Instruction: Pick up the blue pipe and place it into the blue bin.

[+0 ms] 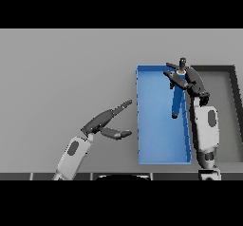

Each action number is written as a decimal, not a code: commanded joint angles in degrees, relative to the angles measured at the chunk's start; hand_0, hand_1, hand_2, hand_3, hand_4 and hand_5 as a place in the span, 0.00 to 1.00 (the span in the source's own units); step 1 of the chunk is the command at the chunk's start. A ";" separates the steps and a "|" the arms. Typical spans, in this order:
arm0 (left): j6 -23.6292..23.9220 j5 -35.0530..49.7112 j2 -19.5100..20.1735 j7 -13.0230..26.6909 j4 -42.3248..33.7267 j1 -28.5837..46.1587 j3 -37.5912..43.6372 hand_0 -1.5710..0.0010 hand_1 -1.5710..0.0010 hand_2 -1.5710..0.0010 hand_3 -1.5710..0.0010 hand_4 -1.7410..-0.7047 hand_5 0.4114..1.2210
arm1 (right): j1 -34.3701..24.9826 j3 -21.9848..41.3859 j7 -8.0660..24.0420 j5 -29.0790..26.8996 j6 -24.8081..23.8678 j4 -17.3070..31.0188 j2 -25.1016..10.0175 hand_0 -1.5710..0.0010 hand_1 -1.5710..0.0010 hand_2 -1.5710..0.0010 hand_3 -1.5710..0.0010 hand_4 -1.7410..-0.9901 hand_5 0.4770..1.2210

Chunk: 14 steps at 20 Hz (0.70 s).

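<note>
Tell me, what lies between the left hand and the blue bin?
Nothing: in the head view, only bare grey table separates the left hand from the blue bin.

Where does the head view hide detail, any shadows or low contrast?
Head view: even flat light, no glare. The blue pipe blends into the blue bin, same colour. The right hand is dark against the grey tray rim; its grip is hard to read. The left hand shows clearly on the table.

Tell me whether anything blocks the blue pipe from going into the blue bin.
Nothing visible does. The right hand holds the blue pipe over the open blue bin, whose floor below looks bare.
</note>
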 commanded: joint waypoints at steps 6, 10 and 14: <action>0.10 -0.16 0.03 0.04 -0.18 0.20 -0.16 1.00 1.00 1.00 1.00 0.79 0.09 | 1.87 16.19 -0.16 -15.43 -12.61 4.88 -10.66 0.00 0.00 0.00 0.67 0.11 1.00; 0.52 -0.44 -0.52 0.52 -0.06 -0.27 -0.32 1.00 1.00 1.00 1.00 0.79 0.10 | -1.78 31.32 0.01 -33.02 -24.86 7.17 -20.84 0.31 0.35 0.37 0.81 0.36 0.90; 0.43 -0.53 -0.64 -0.25 0.65 0.28 -0.53 1.00 1.00 1.00 1.00 0.79 0.10 | -6.04 41.63 0.04 -38.12 -26.19 5.55 -27.60 0.72 0.73 0.74 0.92 0.58 0.79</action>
